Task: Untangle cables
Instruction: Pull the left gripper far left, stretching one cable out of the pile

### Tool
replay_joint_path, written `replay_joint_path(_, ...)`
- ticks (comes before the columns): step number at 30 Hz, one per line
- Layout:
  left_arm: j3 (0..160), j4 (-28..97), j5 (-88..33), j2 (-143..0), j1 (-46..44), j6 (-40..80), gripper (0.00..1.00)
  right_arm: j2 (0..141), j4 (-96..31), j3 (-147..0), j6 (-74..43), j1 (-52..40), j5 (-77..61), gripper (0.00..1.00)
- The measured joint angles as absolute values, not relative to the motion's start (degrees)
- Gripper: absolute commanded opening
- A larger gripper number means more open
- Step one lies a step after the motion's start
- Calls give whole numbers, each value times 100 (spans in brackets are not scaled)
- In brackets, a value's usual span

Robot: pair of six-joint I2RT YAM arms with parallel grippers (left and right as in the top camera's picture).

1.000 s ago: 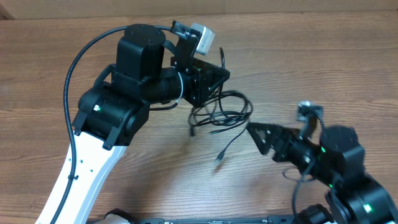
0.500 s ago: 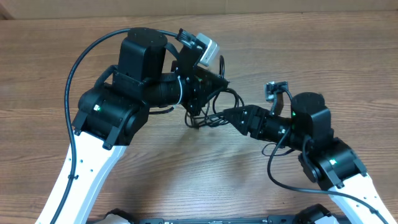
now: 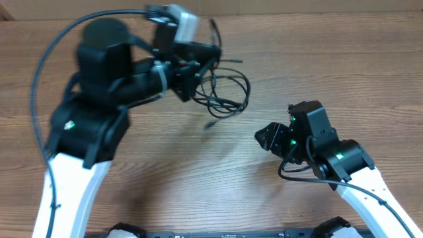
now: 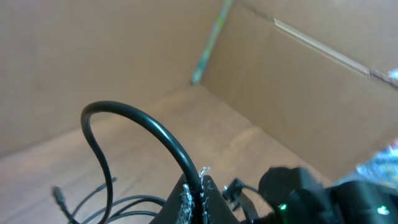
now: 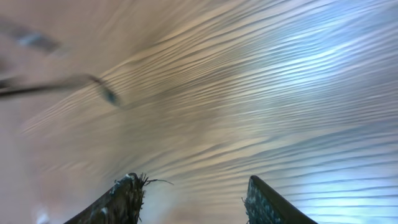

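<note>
- Right arm (image 3: 344, 165) comes in from the near edge of the table (image 3: 165, 178). Its base is cut off by the frame.
- Right gripper (image 3: 264, 137) sits low over bare wood. From overhead its tips merge into one dark wedge, and the gap is not readable there.
- The right wrist view settles it: the two fingers (image 5: 127, 196) stand apart with only wood grain between them, holding nothing. That picture is heavily smeared.
- One thin cord end (image 5: 102, 92) crosses the upper left of the right wrist view, well beyond the fingers. It is blurred, so I cannot tell whether it is a plug.
- A loose plug end (image 3: 209, 124) hangs below the bundle, a soft smudge from overhead. Cannot tell whether it touches the table.
- The cables (image 3: 225, 106) hang as several overlapping loops to the right of the left gripper, well apart from the right gripper. Cannot count separate cords or see a knot.
- Left gripper (image 3: 197, 66) is closed, pinching the cables. Its fingers are lost in motion blur and behind the cords.
- In the left wrist view a black cord (image 4: 134, 121) arcs up from the pinched fingertips, which the bottom edge cuts off. More thin strands lie lower left.
- Left arm (image 3: 86, 125) is blurred throughout.
- Farthest off is a cardboard wall (image 4: 311, 81), with a greenish strip (image 4: 208, 43) down its corner.
</note>
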State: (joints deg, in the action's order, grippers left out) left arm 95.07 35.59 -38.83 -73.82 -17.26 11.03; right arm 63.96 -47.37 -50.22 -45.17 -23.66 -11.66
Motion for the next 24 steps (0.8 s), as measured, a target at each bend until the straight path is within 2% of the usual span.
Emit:
replay_joint_path(5, 9509, 3573, -3889, -6834, -1358, 1236, 4, 6652, -4663, -5022, -4493, -2366, -814, 60)
replay_joint_path(11, 9533, 4038, -3990, -6573, -1334, 1162, 4, 6641, -3728, -5061, -3940, -2366, -1745, 67)
replay_joint_path(16, 9533, 4397, -4263, -6696, -1334, 672, 4, 6289, -3634, -5596, -3575, -2366, -2169, 81)
replay_joint_path(24, 9533, 4414, -5419, -6954, -1337, -281, 4, 6058, -3507, -6152, -2908, -2467, -2670, 82)
